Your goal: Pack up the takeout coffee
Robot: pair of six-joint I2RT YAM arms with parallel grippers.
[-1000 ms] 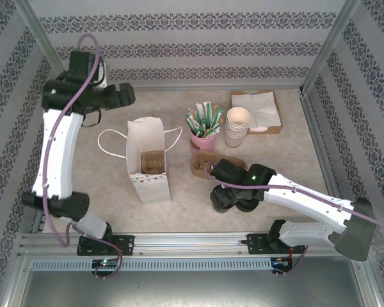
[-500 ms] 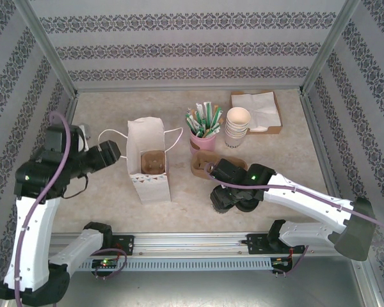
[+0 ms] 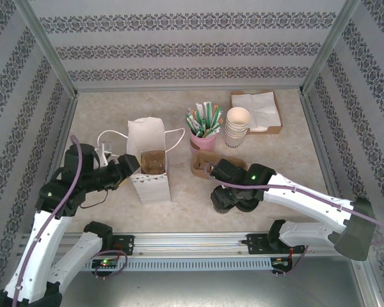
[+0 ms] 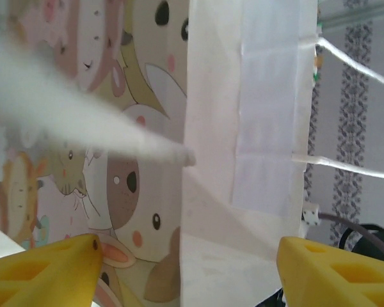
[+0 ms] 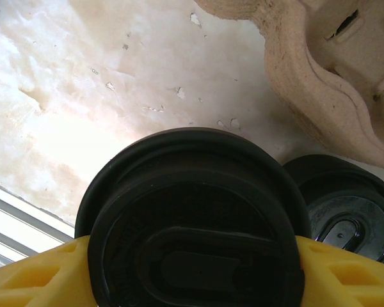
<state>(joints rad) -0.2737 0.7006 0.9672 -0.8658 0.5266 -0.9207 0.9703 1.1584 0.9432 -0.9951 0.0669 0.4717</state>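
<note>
While the right gripper (image 3: pixel 232 203) sat low on the table (image 5: pixel 83 77) near the front rail, its fingers (image 5: pixel 32 275) pressed against both sides of the coffee (image 5: pixel 192 211). They held it at the black lid. The cup beneath was hidden from me, so I took the grip as probably sound, not certain. A loose lid (image 5: pixel 342 204) lay just beside it on the right.

The left gripper (image 3: pixel 129 167) was at the bag (image 3: pixel 146 131), its jaws apart around the bag's left edge and not pinching it, as far as I could tell. The bag stood upright with its mouth open and a carrier (image 3: pixel 153 161) inside.

My plan was to lift the coffee straight up first, clear of the loose lid, and keep it level on the way across. I would then lower it slowly into a carrier well, with the left gripper steadying the bag so the mouth did not fold in.
</note>
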